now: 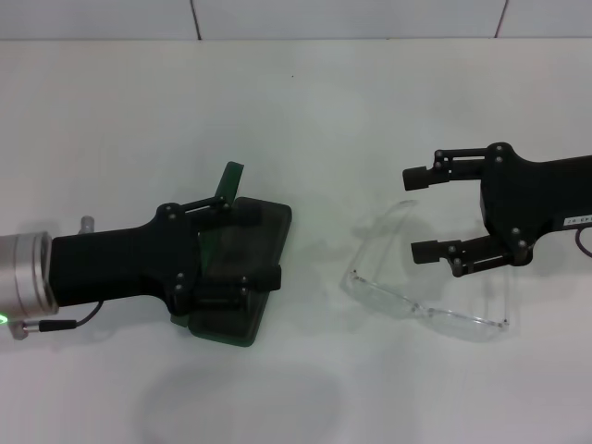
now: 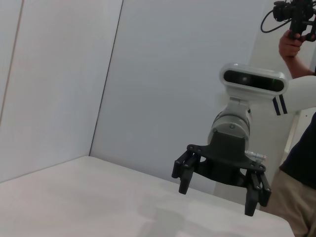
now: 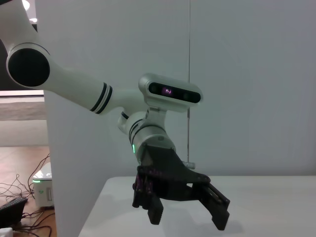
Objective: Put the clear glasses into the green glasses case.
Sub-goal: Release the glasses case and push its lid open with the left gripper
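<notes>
Clear, colourless plastic wraparound glasses [image 1: 421,301] lie on the white counter [image 1: 305,120], right of centre in the head view, arms unfolded and pointing toward the far edge. Well apart from them, left of centre, sits the dark green, flat, rounded-corner glasses case [image 1: 242,277]; a dark green flap runs along its left edge.

Right gripper [image 1: 418,213], black: hovers over the far side of the glasses, fingers spread wide, one just above the near arm, the other beyond it; contact is not shown. The left wrist view shows it [image 2: 217,193] in the same spread state.

Left gripper [image 1: 248,245], black: over the case, covering much of its lid, fingers apart above it. The right wrist view shows it [image 3: 185,217] parted too.
</notes>
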`<state>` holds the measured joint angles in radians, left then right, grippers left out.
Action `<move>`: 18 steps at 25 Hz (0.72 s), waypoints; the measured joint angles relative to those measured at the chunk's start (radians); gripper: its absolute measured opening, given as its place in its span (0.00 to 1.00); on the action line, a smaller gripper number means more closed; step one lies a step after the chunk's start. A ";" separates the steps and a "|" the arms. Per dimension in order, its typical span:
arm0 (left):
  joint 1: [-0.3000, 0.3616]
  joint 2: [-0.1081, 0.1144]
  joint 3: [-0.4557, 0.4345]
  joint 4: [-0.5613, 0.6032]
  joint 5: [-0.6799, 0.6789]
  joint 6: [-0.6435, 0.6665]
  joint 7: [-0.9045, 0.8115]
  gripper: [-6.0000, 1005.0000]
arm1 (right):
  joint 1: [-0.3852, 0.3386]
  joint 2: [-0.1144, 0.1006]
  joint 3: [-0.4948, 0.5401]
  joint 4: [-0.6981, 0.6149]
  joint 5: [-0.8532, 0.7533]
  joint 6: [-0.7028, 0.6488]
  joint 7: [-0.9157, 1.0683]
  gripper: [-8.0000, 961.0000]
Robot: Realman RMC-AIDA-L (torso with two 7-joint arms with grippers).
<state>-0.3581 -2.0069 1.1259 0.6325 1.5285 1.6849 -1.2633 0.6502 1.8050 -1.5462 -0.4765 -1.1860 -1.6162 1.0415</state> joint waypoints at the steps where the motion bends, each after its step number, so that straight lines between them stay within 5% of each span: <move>1: 0.000 0.000 0.000 0.000 0.000 0.000 0.000 0.87 | 0.000 0.001 0.000 0.000 0.000 0.000 0.000 0.82; 14: -0.004 -0.001 0.000 0.002 0.002 0.000 0.004 0.87 | -0.009 0.004 0.000 -0.001 0.000 0.010 0.006 0.81; 18: -0.002 0.013 -0.010 0.093 0.012 -0.005 -0.129 0.87 | -0.012 0.003 0.000 -0.001 0.000 0.010 0.008 0.81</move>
<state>-0.3599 -1.9934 1.1155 0.7258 1.5407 1.6794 -1.3928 0.6387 1.8076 -1.5462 -0.4770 -1.1857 -1.6060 1.0493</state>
